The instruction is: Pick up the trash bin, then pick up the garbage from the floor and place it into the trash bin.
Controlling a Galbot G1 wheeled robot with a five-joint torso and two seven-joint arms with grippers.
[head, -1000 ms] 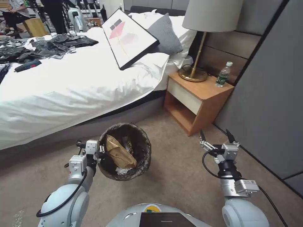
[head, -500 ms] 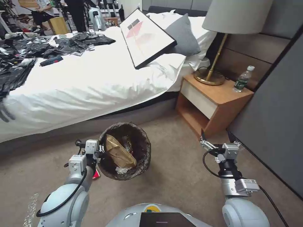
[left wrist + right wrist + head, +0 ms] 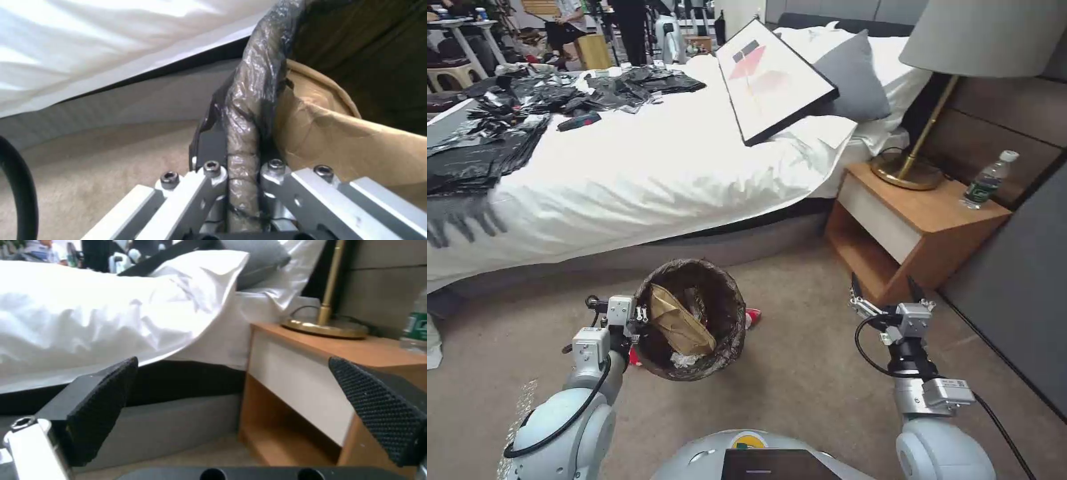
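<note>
My left gripper (image 3: 639, 315) holds the trash bin (image 3: 738, 328) above the carpet, shut on its dark bag-lined rim; the left wrist view shows the rim (image 3: 249, 110) pinched between the fingers (image 3: 209, 151). Inside lie a brown paper bag (image 3: 680, 323) and a white tissue (image 3: 684, 361). A red-white piece of garbage (image 3: 752, 318) pokes out on the floor behind the bin's right side, mostly hidden. A red bit (image 3: 634, 358) shows under the bin's left side. My right gripper (image 3: 886, 288) hovers open and empty at the right, in front of the nightstand (image 3: 311, 380).
The bed (image 3: 647, 173) runs across the back, with black plastic bags (image 3: 494, 133) and a framed picture (image 3: 777, 80) on it. The wooden nightstand (image 3: 917, 227) carries a lamp (image 3: 908, 170) and a bottle (image 3: 986, 181). A grey wall (image 3: 1014, 293) closes the right. Open carpet (image 3: 800, 373) lies ahead.
The whole head view has shifted to the right, so the camera has turned left. The red-white piece beside the bin came into sight. Both arms keep their pose.
</note>
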